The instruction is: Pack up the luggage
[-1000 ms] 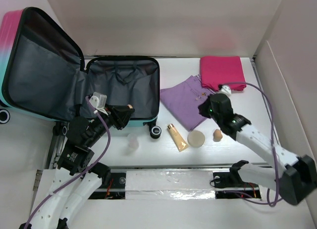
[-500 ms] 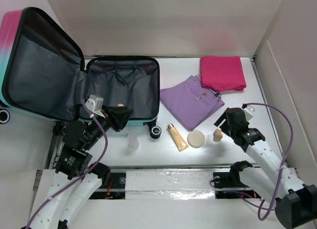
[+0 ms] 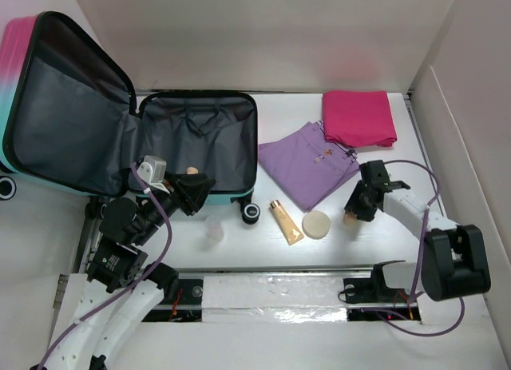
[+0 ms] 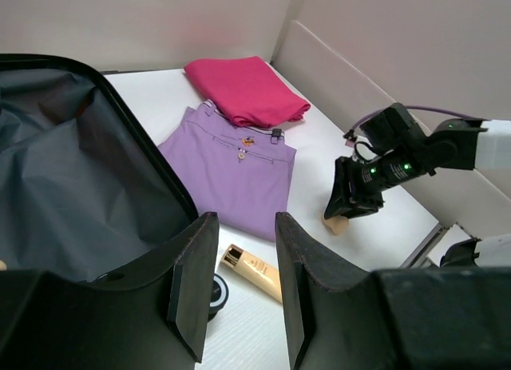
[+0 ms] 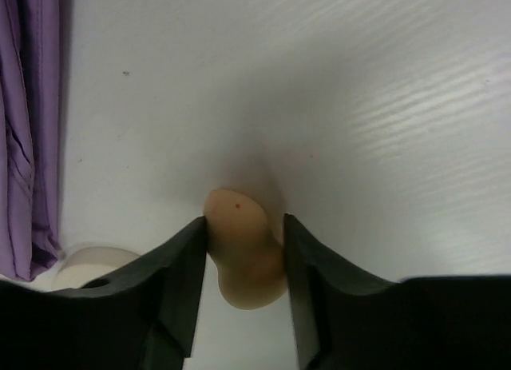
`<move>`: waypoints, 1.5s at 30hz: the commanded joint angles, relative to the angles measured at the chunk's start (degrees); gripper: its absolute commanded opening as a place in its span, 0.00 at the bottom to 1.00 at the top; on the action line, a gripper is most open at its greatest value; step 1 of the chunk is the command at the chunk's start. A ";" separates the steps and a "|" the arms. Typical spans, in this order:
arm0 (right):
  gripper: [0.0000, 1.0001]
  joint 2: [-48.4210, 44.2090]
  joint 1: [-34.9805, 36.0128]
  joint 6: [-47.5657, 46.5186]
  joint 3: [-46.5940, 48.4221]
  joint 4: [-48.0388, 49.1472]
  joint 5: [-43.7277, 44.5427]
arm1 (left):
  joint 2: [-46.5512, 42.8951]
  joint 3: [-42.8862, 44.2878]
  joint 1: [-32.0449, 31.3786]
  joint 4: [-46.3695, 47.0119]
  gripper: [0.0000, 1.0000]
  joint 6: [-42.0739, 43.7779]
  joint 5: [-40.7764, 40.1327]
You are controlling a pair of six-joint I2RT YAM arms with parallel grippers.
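- Nearest, the left claw [image 3: 192, 192] hovers released over the near rim of the luggage [image 3: 215, 138], its arm rising from the base and leaning toward the back.
- Its own wrist view alone shows the two fingers [image 4: 196, 274] spread apart, holding nothing.
- The right arm is folded at the right edge of the tabletop [image 3: 263, 246], with the forearm reaching inward and the right claw [image 3: 353, 212] pointing down.
- Only the right wrist view shows that claw closing around the beige sponge [image 5: 243, 266], a finger against each side.
- Just left of the sponge lie a round pad [image 3: 316, 224] and a tube [image 3: 285, 220].
- Farther back are purple trousers [image 3: 307, 162], then a folded pink cloth [image 3: 358, 118].
- The luggage lies open at the back left, lid propped up, grey lining showing.
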 commanded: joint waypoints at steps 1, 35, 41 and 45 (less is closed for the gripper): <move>0.40 5.29 -0.41 -4.31 2.99 -0.49 -4.63 | -0.98 2.39 -0.39 1.62 0.32 0.49 -1.05; 0.78 20.72 26.93 4.50 35.32 46.97 -24.77 | 5.69 1.42 0.83 1.88 0.69 -2.24 -6.52; 0.00 -3.27 25.17 -6.76 14.71 45.13 -8.09 | 14.74 1.77 2.24 9.07 0.34 -6.53 4.98; 0.00 -16.19 22.37 -7.49 3.98 43.73 1.24 | 25.52 2.38 -0.03 14.36 0.04 -11.37 5.47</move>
